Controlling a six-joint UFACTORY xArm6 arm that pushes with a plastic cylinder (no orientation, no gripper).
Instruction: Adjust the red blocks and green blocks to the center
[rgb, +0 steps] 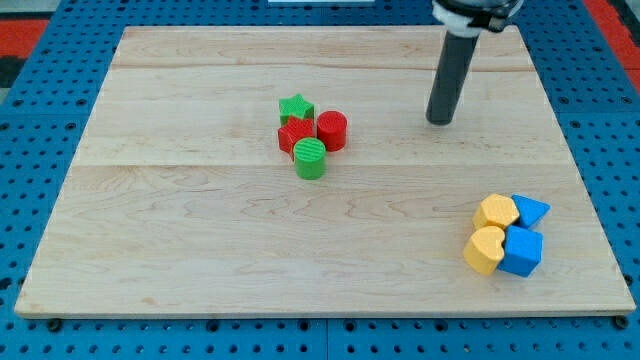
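Near the middle of the wooden worktop (200, 250), slightly toward the view's top, four blocks sit bunched together: a green star (296, 107) at the cluster's top, a red block of unclear shape (296, 134) just below it, a red cylinder (332, 131) on the view's right side, and a green cylinder (310, 158) at the bottom. All four look to be touching or nearly so; exact contact between the red cylinder and the green star is hard to judge. My tip (439, 121) rests on the board to the view's right of this group, well apart from it, roughly level with the red cylinder. The rod rises straight toward the view's top edge. No end effector with jaws is fitted, so nothing is apart, together or clamped; the rod touches no block. Toward the view's bottom right a second cluster sits close together: a yellow block (495, 211), a blue triangular block (531, 210), a yellow heart-like block (485, 250) and a blue block (523, 251). A blue pegboard surface (40, 120) surrounds the worktop.
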